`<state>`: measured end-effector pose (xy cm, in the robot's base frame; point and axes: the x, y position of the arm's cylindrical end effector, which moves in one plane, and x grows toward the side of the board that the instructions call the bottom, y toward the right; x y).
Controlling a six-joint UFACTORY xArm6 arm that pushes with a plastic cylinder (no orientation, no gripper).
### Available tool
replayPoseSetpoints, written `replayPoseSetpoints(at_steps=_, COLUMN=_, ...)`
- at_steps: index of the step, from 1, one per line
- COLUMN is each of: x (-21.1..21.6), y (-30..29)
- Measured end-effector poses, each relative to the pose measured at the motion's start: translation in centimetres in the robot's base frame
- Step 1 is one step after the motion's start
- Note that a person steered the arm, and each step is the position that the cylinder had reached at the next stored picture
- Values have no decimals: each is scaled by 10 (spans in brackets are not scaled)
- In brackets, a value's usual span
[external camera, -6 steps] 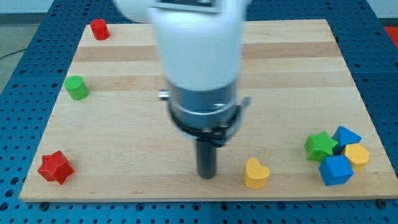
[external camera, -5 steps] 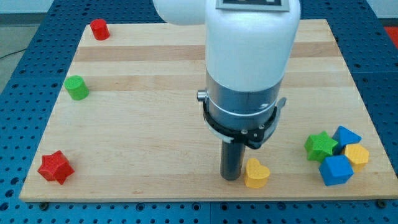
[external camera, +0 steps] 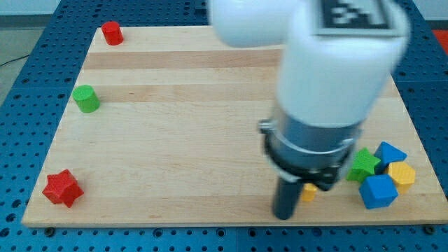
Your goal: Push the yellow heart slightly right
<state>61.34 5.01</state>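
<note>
The yellow heart (external camera: pixel 309 192) is near the view's bottom edge of the wooden board (external camera: pixel 175 140), mostly hidden behind my rod; only a small yellow part shows. My tip (external camera: pixel 283 214) is at the heart's left side, touching or nearly touching it. The arm's white and grey body covers the board above the heart.
A cluster sits right of the heart: a green star (external camera: pixel 364 165), a blue block (external camera: pixel 389 152), a yellow block (external camera: pixel 401 173) and a blue block (external camera: pixel 379 190). A red star (external camera: pixel 61 188) is at bottom left, a green cylinder (external camera: pixel 86 99) at left, a red cylinder (external camera: pixel 111 32) at top left.
My tip has swept from the view's left to the right, reached the yellow heart and pushed it right, closer to the cluster of blocks.
</note>
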Motion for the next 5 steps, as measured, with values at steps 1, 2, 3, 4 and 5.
replayPoseSetpoints(at_steps=1, x=-7, y=-10)
replayPoseSetpoints(at_steps=2, x=-33, y=-5)
replayPoseSetpoints(at_steps=3, x=-45, y=13)
replayPoseSetpoints(at_steps=4, x=-42, y=33)
replayPoseSetpoints(at_steps=5, x=-41, y=33)
